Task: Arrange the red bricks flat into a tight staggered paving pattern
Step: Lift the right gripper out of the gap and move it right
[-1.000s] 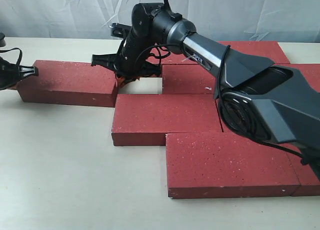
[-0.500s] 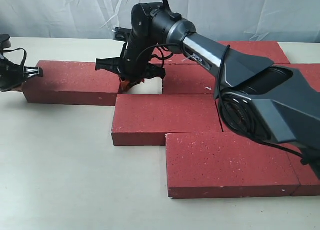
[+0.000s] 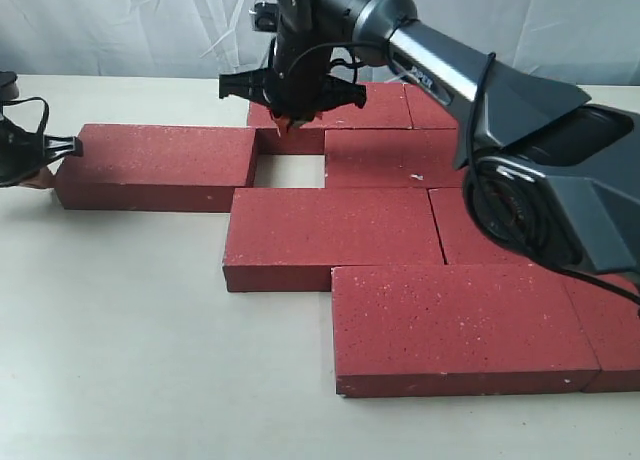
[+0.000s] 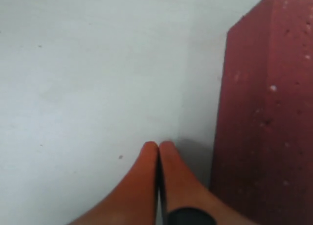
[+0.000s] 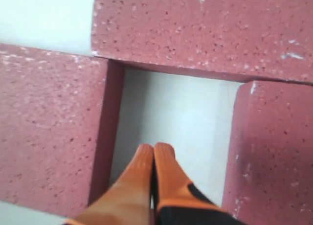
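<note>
Now the left hand [image 4: 158, 146] and right hand [image 5: 153, 148], each pressed together, hold nothing; the heavy, rigid outlying brick [image 3: 155, 162] seems best shoved end-on.

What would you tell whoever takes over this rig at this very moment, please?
Left gripper: shut, empty, low beside the outer end of the left brick; contact unclear.
Right gripper: shut, empty, hovering over the gap.
Bricks: all visible ones lie flat. The other bricks sit close together in staggered rows; the left brick sticks out to the side.
Done: most of the paving is set.
Left: the square gap between the left brick and the pack is open. Sliding that brick inward would probably close it.
</note>
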Robot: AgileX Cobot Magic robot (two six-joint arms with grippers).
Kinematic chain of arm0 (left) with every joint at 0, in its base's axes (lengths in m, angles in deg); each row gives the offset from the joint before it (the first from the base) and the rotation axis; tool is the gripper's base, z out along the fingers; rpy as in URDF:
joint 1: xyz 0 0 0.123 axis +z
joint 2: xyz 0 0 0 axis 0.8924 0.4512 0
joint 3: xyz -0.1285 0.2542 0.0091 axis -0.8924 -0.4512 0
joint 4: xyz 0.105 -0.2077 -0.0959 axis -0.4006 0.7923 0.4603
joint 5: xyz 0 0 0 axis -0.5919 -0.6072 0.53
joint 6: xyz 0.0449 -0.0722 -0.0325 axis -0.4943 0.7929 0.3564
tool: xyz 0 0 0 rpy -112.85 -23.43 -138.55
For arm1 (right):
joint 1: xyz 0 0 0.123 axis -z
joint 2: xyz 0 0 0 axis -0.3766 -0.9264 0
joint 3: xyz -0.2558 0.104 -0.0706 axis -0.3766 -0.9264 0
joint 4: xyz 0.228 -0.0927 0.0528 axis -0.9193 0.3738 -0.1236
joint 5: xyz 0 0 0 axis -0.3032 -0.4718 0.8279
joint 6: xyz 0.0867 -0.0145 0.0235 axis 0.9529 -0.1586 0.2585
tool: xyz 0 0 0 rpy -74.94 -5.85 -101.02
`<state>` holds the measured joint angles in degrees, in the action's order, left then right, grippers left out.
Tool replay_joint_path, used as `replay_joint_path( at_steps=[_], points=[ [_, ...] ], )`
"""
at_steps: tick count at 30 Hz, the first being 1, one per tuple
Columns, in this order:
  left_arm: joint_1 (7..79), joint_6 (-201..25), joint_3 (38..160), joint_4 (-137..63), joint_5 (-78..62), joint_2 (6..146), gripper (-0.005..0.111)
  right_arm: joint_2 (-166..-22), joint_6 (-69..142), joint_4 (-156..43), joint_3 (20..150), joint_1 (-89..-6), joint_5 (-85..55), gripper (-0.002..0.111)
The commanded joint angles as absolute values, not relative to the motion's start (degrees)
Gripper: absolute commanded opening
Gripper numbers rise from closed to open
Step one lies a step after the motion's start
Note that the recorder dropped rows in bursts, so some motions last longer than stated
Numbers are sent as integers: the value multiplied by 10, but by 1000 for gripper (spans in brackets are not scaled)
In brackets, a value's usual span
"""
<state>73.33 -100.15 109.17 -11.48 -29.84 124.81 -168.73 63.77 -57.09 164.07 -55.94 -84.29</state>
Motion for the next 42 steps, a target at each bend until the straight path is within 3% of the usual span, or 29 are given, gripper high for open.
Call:
replay_joint_path(
  at_steps=[1,15,23,35,42],
  points=[
    [746,-997,1097,-118,-296,1231,0,-1661,561,-678,1642,-524,-847,-1],
    [742,-958,1147,-157,-395,1221,0,-1585,497,-713,1609,-508,-847,-1],
    [742,-951,1171,-159,-457,1195,0,-1503,462,-691,1462,-508,-847,-1],
    [742,-855,1114,-250,-488,1056,0,-1321,426,-671,1194,-507,-800,-1],
    [733,-855,1084,-244,-525,996,0,-1197,406,-685,1024,-442,-720,-1]
  ],
)
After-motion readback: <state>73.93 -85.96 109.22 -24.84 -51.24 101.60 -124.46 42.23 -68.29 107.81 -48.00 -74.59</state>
